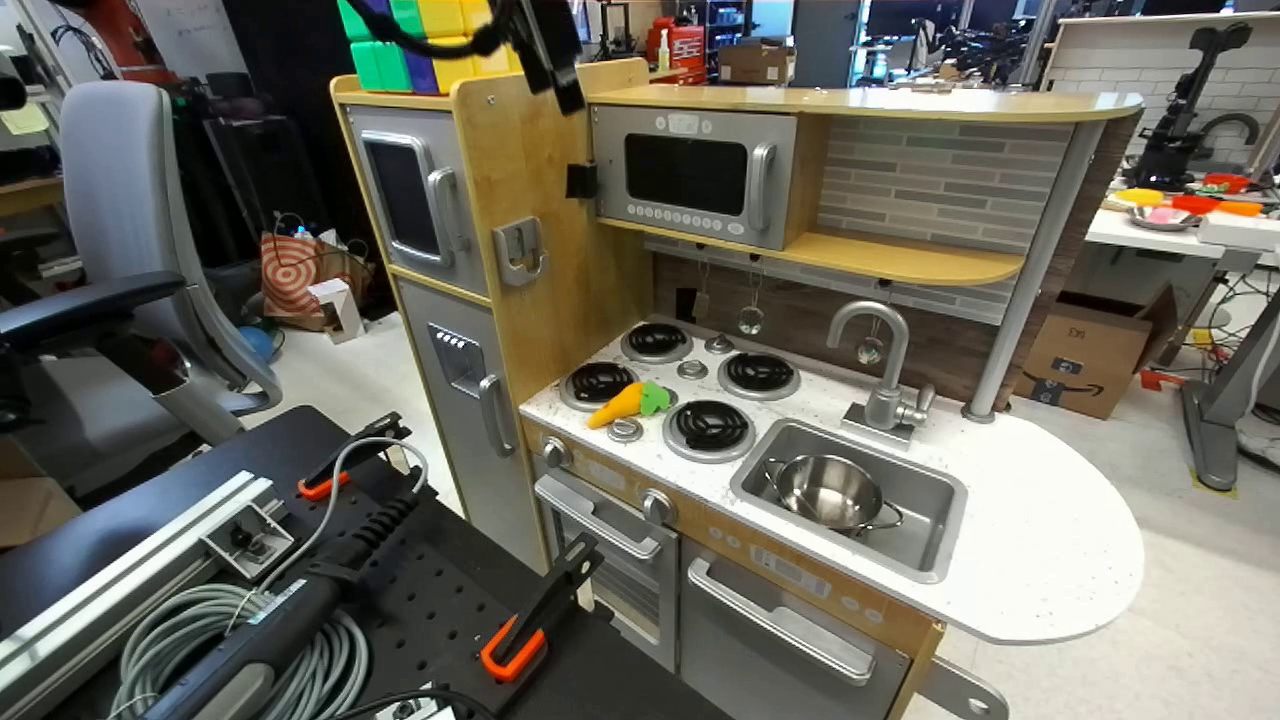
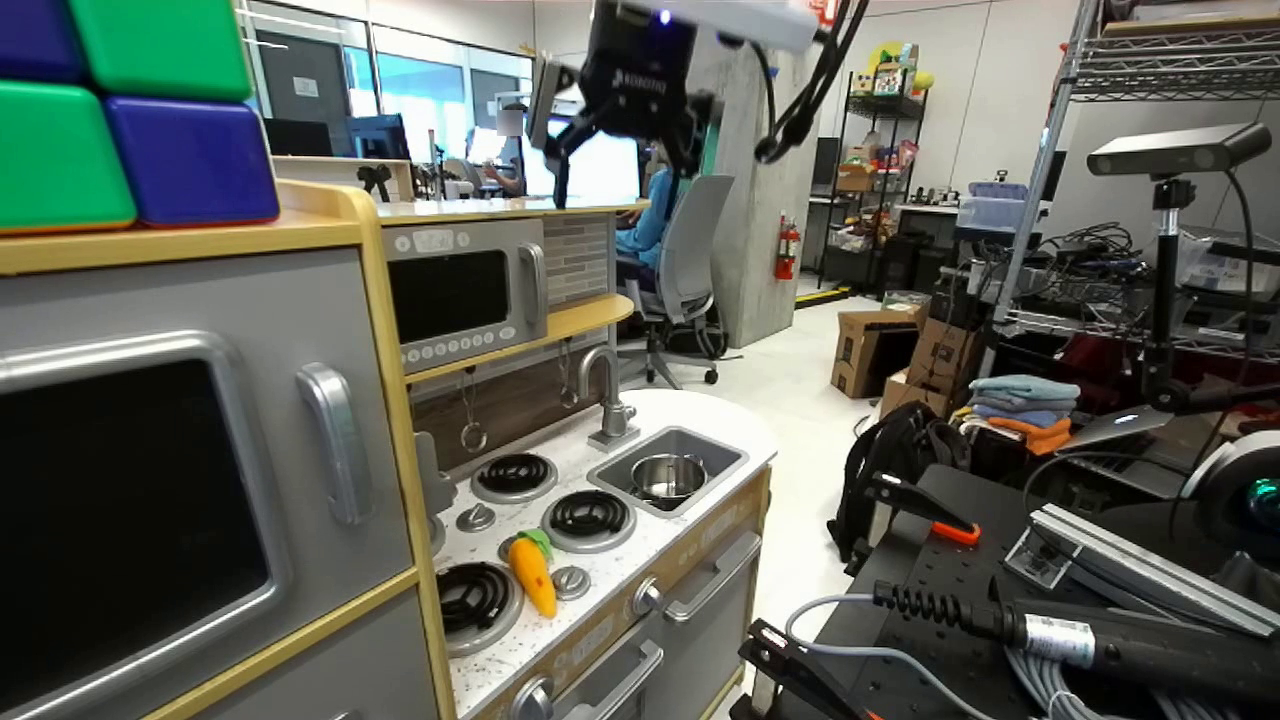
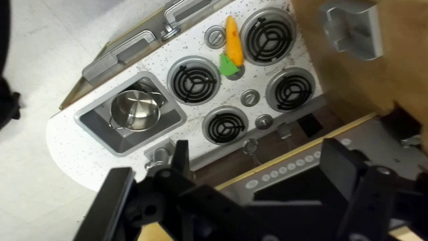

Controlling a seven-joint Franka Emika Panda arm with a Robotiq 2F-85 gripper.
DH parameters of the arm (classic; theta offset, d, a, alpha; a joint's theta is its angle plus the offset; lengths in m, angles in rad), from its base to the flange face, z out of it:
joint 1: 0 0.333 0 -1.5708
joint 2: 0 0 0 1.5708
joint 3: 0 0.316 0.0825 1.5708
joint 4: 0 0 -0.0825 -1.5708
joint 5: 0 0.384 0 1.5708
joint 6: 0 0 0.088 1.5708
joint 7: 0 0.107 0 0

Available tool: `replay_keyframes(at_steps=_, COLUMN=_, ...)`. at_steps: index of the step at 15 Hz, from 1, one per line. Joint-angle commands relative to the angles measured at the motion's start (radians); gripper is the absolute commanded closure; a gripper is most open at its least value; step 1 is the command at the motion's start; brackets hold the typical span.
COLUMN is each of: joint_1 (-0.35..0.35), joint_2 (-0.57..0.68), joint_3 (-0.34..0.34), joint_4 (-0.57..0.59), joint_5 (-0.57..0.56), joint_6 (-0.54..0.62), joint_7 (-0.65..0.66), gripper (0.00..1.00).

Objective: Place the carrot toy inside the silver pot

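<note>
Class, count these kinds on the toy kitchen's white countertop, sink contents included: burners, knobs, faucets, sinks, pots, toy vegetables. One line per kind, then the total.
Burners: 4
Knobs: 4, one partly hidden
Faucet: 1
Sink: 1
Silver pot: 1
Carrot toy: 1
Total: 12

The end effector [image 2: 619,186] hangs, fingers [image 2: 562,178] pointing down and spread well apart. A white arm section [image 2: 752,22] shows at its top; the arm's full pose, largely cropped, is hard to judge.

Four burners [image 1: 709,428], one carrot [image 1: 622,404], one pot [image 1: 828,491]
</note>
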Motion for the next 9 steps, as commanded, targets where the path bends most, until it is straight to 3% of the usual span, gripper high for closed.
replay_keyframes(at_steps=1, joint_1=0.011, joint_2=0.243, joint_3=-0.061, joint_4=0.128, joint_5=-0.217, joint_6=0.046, joint_7=0.273, gripper=0.0)
replay_keyframes(at_steps=3, joint_1=0.061, joint_2=0.332, joint_3=-0.122, joint_4=0.195, joint_5=-0.26, joint_6=0.013, joint_7=0.344, gripper=0.0)
replay_keyframes(at_steps=5, joint_1=0.082, joint_2=0.328, joint_3=-0.118, joint_4=0.211, joint_5=-0.153, joint_6=-0.045, joint_7=0.249, gripper=0.0)
replay_keyframes(at_steps=6, joint_1=0.085, joint_2=0.321, joint_3=-0.151, joint_4=0.157, joint_5=-0.185, joint_6=0.029, joint_7=0.268, gripper=0.0)
replay_keyframes(at_steps=9, joint_1=0.104, joint_2=0.339, joint_3=-0.167, joint_4=0.168, joint_5=-0.181, joint_6=0.028, joint_7=0.266, gripper=0.0)
